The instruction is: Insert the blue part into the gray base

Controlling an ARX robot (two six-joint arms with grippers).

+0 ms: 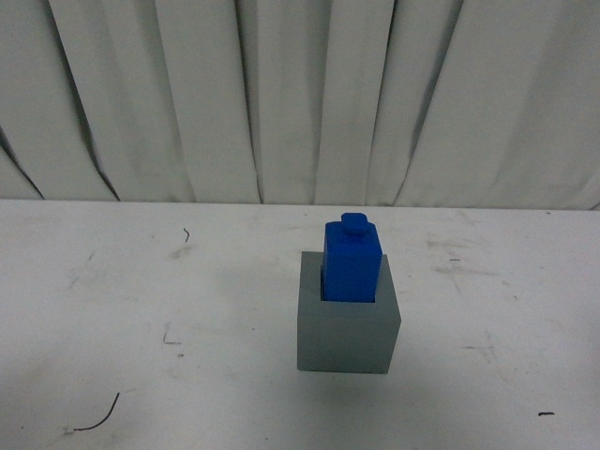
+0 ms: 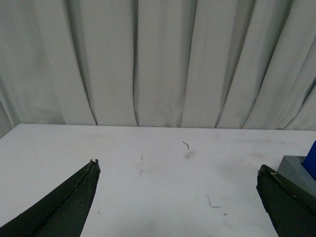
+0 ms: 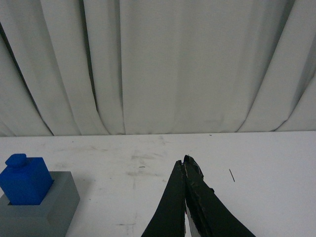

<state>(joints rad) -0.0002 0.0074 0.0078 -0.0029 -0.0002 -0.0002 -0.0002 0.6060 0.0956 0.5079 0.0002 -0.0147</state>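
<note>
The blue part [image 1: 352, 258] stands upright in the square recess of the gray base [image 1: 345, 333] on the white table, its knob on top and its upper half above the rim. Neither gripper shows in the front view. In the left wrist view my left gripper [image 2: 177, 165] is open and empty, with the gray base [image 2: 296, 170] and a sliver of the blue part [image 2: 311, 160] beside one finger. In the right wrist view my right gripper [image 3: 185, 160] is shut and empty, apart from the blue part [image 3: 25, 181] seated in the gray base [image 3: 44, 210].
The white table [image 1: 141, 309] carries scuff marks and a thin dark wire piece [image 1: 98, 417] near the front left. A white pleated curtain [image 1: 300, 94] hangs behind the table's far edge.
</note>
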